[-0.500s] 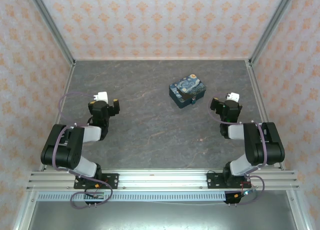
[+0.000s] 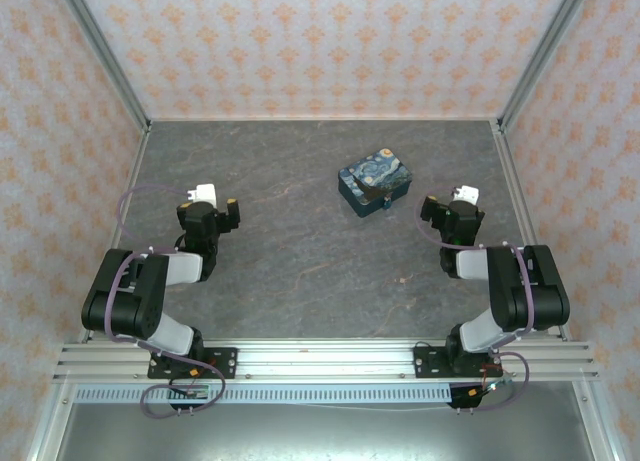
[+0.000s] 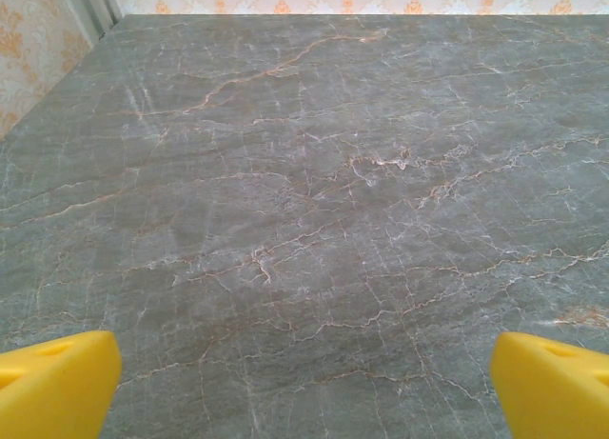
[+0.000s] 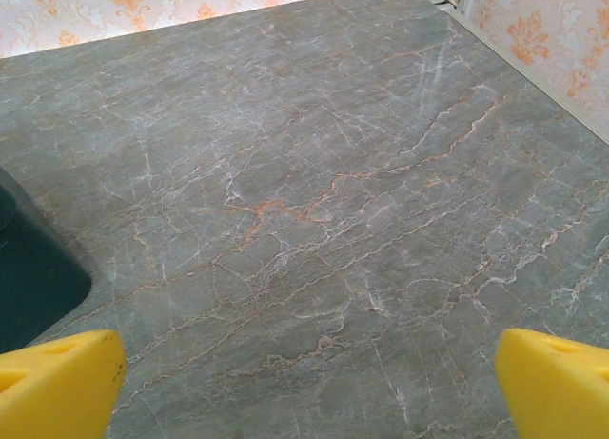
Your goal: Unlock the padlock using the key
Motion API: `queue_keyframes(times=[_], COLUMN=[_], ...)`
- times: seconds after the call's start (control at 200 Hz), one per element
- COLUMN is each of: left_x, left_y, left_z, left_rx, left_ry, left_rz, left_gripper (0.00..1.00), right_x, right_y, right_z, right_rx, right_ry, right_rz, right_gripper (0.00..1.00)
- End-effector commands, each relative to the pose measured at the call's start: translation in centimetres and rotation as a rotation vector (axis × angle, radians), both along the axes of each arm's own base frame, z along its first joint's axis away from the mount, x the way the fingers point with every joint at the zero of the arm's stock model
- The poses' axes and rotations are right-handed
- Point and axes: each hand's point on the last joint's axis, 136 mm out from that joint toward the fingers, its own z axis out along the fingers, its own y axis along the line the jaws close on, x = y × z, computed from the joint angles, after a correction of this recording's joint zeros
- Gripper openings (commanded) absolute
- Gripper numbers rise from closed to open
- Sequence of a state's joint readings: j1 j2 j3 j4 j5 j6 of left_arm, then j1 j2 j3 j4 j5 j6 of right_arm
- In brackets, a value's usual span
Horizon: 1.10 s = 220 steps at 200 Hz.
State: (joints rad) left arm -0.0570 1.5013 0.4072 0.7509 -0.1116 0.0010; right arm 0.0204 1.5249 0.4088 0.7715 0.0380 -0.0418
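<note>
Starting with the left pincer [image 2: 212, 205], we find it released. In its wrist view the two yellow fingertips [image 3: 55, 382] sit at opposite bottom corners, wide apart, with bare worktop [image 3: 314, 220] between them. From above, we see this pincer over the left side of the grey, veined worktop, near the left wall.

Moving right, we come to a dark blue box [image 2: 375, 183] with a yellow swirl print on its lid. It lies right of the middle, toward the far half, turned at an angle to the worktop's edges. At its near edge we make out a tiny teal-blue bit that we take for the padlock [image 2: 386, 205], touching the box. It is too small for us to tell how it hangs or whether it is fastened. Closer to the arms and well apart from the box, a tiny pale speck [image 2: 402, 279] lies on the surface; we cannot tell what it is.

Further right, the right pincer [image 2: 450, 207] hovers near the box's right corner, apart from it. This one is released as well, its yellow fingertips [image 4: 57, 382] wide apart at the bottom corners of the wrist view. A dark rounded corner of the box shows at the left edge there, ahead of the left finger.
</note>
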Motion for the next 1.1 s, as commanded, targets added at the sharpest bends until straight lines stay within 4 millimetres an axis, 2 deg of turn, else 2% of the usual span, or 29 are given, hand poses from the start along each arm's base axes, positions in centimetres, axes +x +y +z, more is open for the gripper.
queue_keyframes(times=[0.0, 0.35, 0.405, 0.515, 0.586, 0.671, 0.756, 0.796, 0.816, 0.861, 0.971, 1.096], left_x=[0.5, 0.5, 0.4, -0.4, -1.2, -2.0, -2.6, -2.8, -2.9, -3.1, -3.7, -4.3], left_y=[0.1, 0.2, 0.4, 0.6, 1.0, 0.5, -1.0, -1.8, -2.2, -2.9, -4.9, -8.9], left_z=[0.8, 1.2, 2.0, 4.3, 6.3, 8.4, 10.0, 10.6, 10.8, 11.1, 11.0, 10.1], left_rx=[0.010, 0.006, 0.009, -0.001, -0.052, -0.165, -0.309, -0.372, -0.402, -0.467, -0.603, -0.690], left_ry=[-0.012, -0.007, -0.002, 0.004, -0.020, -0.035, -0.032, -0.028, -0.024, -0.013, 0.018, 0.082], left_rz=[0.002, 0.007, 0.019, 0.036, 0.080, 0.093, 0.067, 0.040, 0.033, 0.025, -0.011, -0.109], left_gripper=[1.00, 1.00, 1.00, 1.00, 1.00, 1.00, 1.00, 1.00, 1.00, 1.00, 1.00, 1.00], right_x=[0.2, 0.2, 0.2, -0.3, -0.8, -1.8, -3.3, -4.1, -4.5, -5.8, -8.8, -11.9], right_y=[-0.4, -0.3, -0.6, -1.3, -1.0, -0.2, 0.5, 0.9, 1.1, 1.5, 3.1, 5.7], right_z=[0.7, 0.8, 1.3, 3.4, 4.4, 5.1, 5.3, 4.8, 5.6, 5.4, 4.7, 3.5], right_rx=[0.004, 0.008, 0.007, 0.014, 0.047, 0.116, 0.190, 0.226, 0.245, 0.292, 0.414, 0.523], right_ry=[-0.028, -0.033, -0.029, 0.002, 0.034, 0.101, 0.187, 0.246, 0.241, 0.303, 0.440, 0.569], right_rz=[-0.027, -0.021, -0.043, -0.087, -0.084, -0.076, -0.072, -0.075, -0.073, -0.086, -0.093, -0.076], right_gripper=[0.99, 0.99, 0.99, 0.99, 0.99, 0.99, 0.99, 0.99, 0.99, 0.99, 0.92, 0.83])
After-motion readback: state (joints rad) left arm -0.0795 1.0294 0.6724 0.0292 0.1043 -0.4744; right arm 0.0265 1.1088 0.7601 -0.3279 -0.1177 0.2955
